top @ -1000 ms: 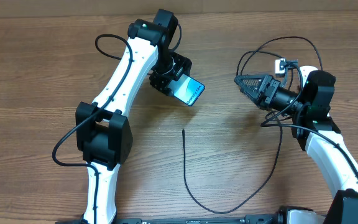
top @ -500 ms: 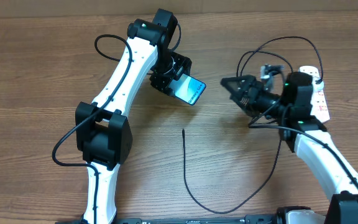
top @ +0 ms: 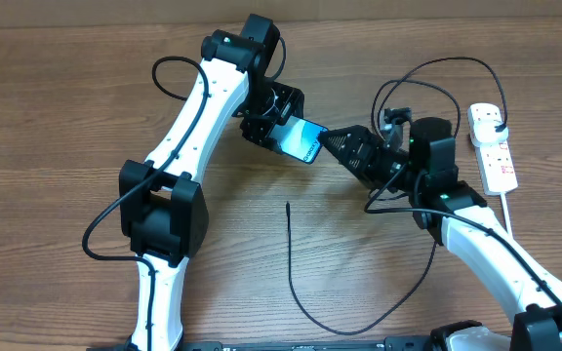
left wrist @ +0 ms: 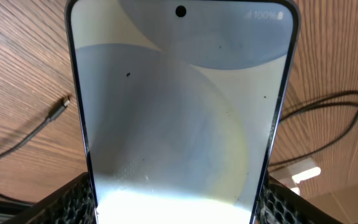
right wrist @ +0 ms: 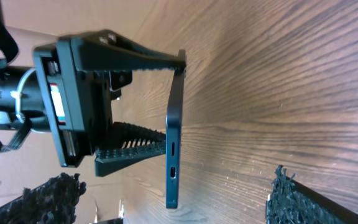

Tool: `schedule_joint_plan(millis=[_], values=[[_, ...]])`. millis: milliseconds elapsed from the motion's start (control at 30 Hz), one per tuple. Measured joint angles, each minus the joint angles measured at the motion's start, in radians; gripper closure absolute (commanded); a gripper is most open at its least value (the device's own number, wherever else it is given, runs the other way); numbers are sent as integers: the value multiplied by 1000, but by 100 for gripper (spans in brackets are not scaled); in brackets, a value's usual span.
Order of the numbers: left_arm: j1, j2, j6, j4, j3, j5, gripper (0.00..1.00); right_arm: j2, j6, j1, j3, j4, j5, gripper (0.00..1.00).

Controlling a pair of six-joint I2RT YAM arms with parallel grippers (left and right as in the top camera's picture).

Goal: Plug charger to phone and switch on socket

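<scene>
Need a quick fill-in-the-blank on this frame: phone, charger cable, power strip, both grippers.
1. The gripper holding the slim blue-screened smartphone belongs to the ___ arm.
2. The other arm's gripper has its jaws ___.
3. The long thin black charger cable lies on the wooden table, held by ___ gripper.
4. The white elongated power strip lies beside the ___ arm.
Missing words: left; open; neither; right.

The right end effector (top: 329, 139) is swinging in from three o'clock toward nine o'clock, its spread fingers now arriving just beside the phone (top: 301, 141), and its arm is uncovering the socket (top: 493, 146) at three o'clock
</scene>
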Motion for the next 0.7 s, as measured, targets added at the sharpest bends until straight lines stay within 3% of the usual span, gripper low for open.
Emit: schedule_joint_plan(millis=[700], values=[[-89, 0, -44, 1, 0, 29, 96, 0, 76, 73, 0, -91, 116, 4]])
